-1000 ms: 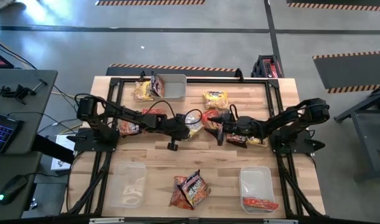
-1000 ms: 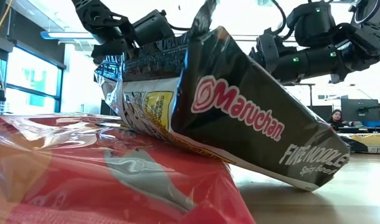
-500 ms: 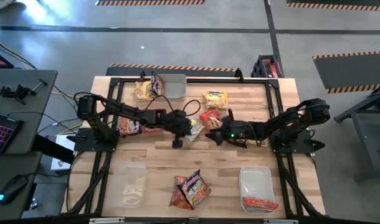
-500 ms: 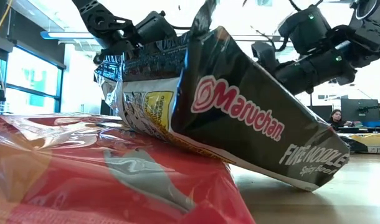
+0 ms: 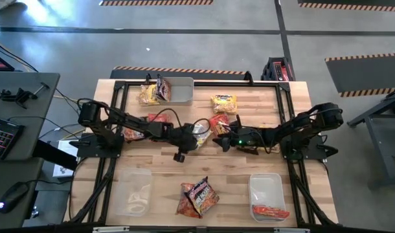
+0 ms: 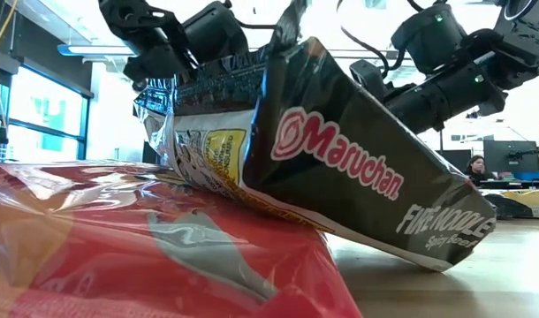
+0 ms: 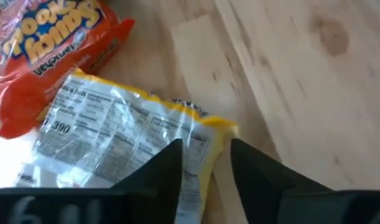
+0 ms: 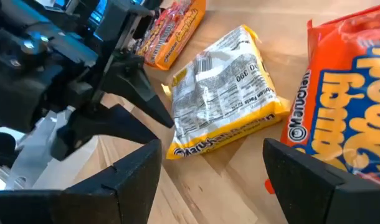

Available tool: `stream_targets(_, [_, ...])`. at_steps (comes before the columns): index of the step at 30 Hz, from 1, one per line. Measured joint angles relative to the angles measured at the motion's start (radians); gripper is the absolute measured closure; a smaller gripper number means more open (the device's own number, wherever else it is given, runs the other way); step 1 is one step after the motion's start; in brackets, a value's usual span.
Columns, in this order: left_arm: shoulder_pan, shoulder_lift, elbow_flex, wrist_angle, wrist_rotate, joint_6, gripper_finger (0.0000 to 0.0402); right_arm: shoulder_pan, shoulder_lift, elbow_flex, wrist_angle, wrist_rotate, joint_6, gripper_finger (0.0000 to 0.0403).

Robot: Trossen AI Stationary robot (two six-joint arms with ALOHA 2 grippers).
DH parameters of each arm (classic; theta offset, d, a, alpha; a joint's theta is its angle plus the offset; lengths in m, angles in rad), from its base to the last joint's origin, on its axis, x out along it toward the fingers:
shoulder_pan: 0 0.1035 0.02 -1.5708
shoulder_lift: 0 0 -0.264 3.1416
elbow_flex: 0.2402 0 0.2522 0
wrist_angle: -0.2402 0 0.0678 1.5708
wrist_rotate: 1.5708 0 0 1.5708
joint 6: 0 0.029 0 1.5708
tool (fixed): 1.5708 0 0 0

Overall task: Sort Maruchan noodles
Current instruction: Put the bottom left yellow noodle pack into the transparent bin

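Note:
A yellow Maruchan packet (image 5: 201,133) lies flat, label side down, at the table's middle (image 8: 224,93). My left gripper (image 7: 205,171) is open, slanting down over the packet's corner (image 7: 209,140), which lies between its fingers. A red-orange packet (image 5: 218,122) lies just to the right of the yellow one (image 8: 352,106). My right gripper (image 8: 209,186) is partly open and faces the yellow packet from the table's right, short of it. Another yellow packet (image 5: 223,102) lies farther back. A dark packet (image 6: 358,159) leans on a red one (image 6: 163,256) near the front edge. My left gripper has its open fingers (image 7: 168,165) on either side of the yellow packet's corner (image 7: 209,140), slanting down from the table's left. I cannot tell whether a finger touches it. The packet lies flat on the table.
A clear bin (image 5: 178,90) at the back holds packets. Two clear bins stand at the front, left (image 5: 133,191) and right (image 5: 267,193), the right one with a red packet. An orange-and-dark packet (image 5: 134,133) lies under the left arm. A black frame rims the table.
My left gripper went toward the table's right edge, then drew back toward the left. The yellow packet has ended a little nearer the front edge and lies flat. My right gripper has rolled about its own axis and dipped toward the table.

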State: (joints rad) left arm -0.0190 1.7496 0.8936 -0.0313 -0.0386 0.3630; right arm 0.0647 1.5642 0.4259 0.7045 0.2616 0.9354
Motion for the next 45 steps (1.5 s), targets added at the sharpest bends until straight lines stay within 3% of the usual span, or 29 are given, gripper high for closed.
stream_targets(6, [-0.021, 0.016, 0.000, 0.056, -0.043, 0.022, 0.0227, 0.000, 0.000, 0.000, -0.001, 0.019, -0.037, 0.0135])
stream_targets(12, [-0.022, 0.080, 0.003, 0.091, -0.074, 0.098, 0.0231, 0.000, 0.000, 0.000, -0.001, 0.019, -0.073, 0.0135])
stream_targets(17, [-0.024, 0.096, 0.004, 0.129, -0.093, 0.106, 0.0279, 0.000, 0.000, 0.000, -0.007, 0.019, -0.087, 0.0135])
stream_targets(24, [-0.009, 0.097, 0.002, 0.168, -0.069, 0.101, 0.0386, 0.000, 0.000, 0.000, -0.021, 0.015, -0.111, 0.0135])
stream_targets(27, [0.003, 0.098, 0.002, 0.169, -0.025, 0.082, 0.0395, 0.000, 0.000, 0.000, -0.034, 0.014, -0.162, 0.0135])
stream_targets(34, [0.046, 0.077, -0.001, 0.169, 0.120, -0.007, 0.0400, 0.033, 0.000, 0.000, -0.037, -0.004, -0.537, 0.0135])
stream_targets(45, [0.120, 0.033, -0.002, 0.219, 0.308, -0.184, 0.0401, 0.115, 0.047, 0.224, -0.362, 0.166, -1.177, 0.0135])
